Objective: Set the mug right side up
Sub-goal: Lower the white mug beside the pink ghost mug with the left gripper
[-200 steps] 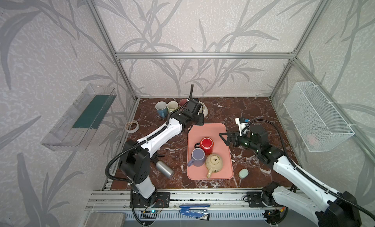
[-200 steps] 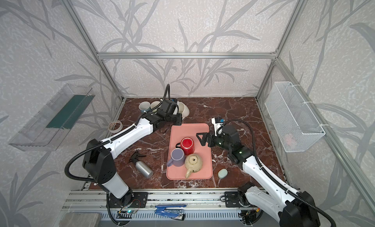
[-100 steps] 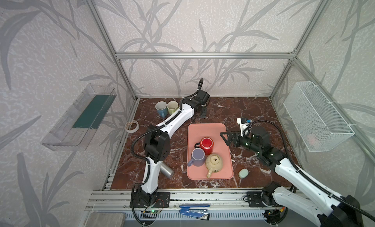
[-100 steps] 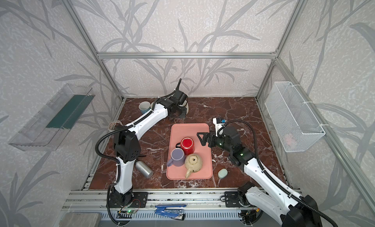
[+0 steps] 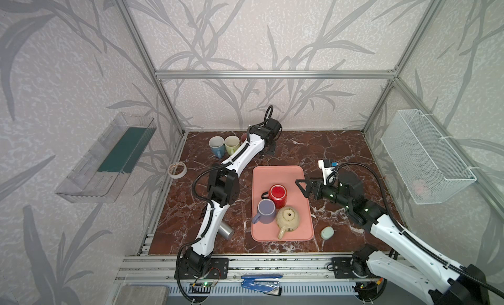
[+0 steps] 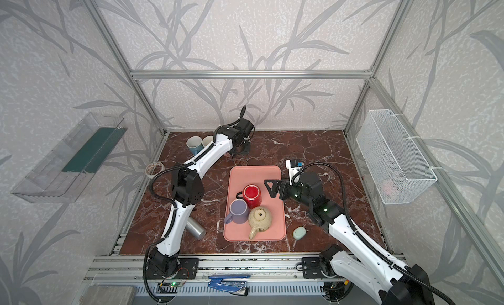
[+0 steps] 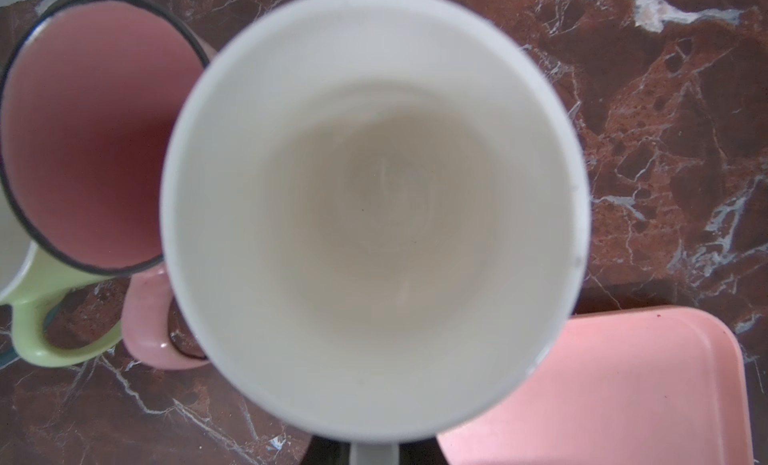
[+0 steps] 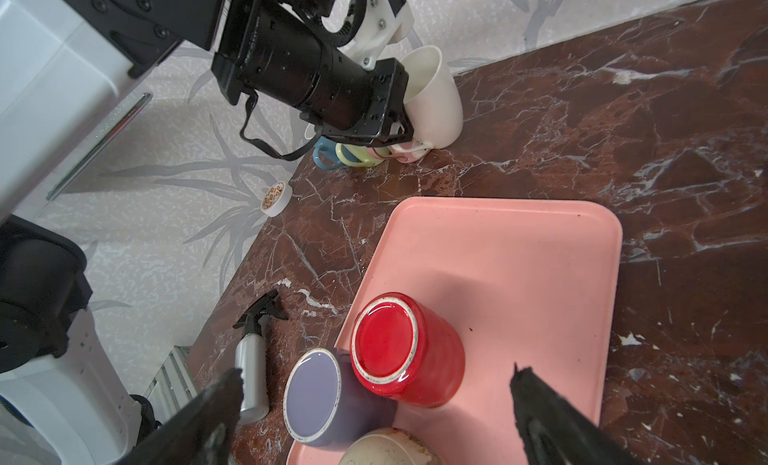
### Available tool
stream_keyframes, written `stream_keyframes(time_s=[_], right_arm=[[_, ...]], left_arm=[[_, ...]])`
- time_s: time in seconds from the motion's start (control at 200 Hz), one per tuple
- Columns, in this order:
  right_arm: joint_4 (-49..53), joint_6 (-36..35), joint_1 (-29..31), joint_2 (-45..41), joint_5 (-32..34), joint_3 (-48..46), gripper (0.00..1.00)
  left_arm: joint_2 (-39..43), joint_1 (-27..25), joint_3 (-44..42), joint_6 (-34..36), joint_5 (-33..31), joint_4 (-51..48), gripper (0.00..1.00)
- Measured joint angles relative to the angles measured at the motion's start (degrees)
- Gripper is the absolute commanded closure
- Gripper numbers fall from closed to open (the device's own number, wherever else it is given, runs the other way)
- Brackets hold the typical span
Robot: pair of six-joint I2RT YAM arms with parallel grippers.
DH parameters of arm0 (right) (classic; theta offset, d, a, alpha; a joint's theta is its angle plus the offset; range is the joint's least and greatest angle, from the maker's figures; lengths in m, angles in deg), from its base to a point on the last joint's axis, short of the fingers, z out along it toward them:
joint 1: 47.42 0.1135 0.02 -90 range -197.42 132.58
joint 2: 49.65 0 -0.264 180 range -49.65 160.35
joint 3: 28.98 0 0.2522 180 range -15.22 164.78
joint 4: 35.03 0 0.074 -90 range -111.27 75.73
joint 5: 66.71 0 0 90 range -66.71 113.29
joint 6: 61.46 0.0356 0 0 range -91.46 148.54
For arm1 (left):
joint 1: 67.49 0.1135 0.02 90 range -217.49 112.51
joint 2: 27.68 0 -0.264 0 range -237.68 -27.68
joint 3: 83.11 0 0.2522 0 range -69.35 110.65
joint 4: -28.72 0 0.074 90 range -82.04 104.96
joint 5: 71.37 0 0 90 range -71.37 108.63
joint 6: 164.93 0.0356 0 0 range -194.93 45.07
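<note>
Nearly done: white mug [image 8: 432, 97] mouth-up beyond tray [image 8: 519, 255], left pincer [image 8: 403, 134] pinching it, release pending; right pincer [image 8: 376, 373] spread above tray.

Two white-and-black robot arms, both reaching out from their bases at the front.

The left arm [image 5: 240, 156] stretches far towards the back wall with its elbow raised. Its wrist is bent so the left gripper [image 5: 268, 150] points down, jaws closed. The right arm [image 5: 390, 230] lies low and angles in towards the middle, with the right gripper [image 5: 303, 188] held level, jaws spread wide.
</note>
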Motion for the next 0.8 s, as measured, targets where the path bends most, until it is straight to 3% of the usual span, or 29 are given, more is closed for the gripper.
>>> stream_keyframes(time_s=[0.8], right_arm=[[-0.48, 0.0, 0.39, 1.38, -0.22, -0.31, 0.01]], left_arm=[[-8.31, 1.6, 7.85, 0.26, 0.72, -2.08, 1.0]])
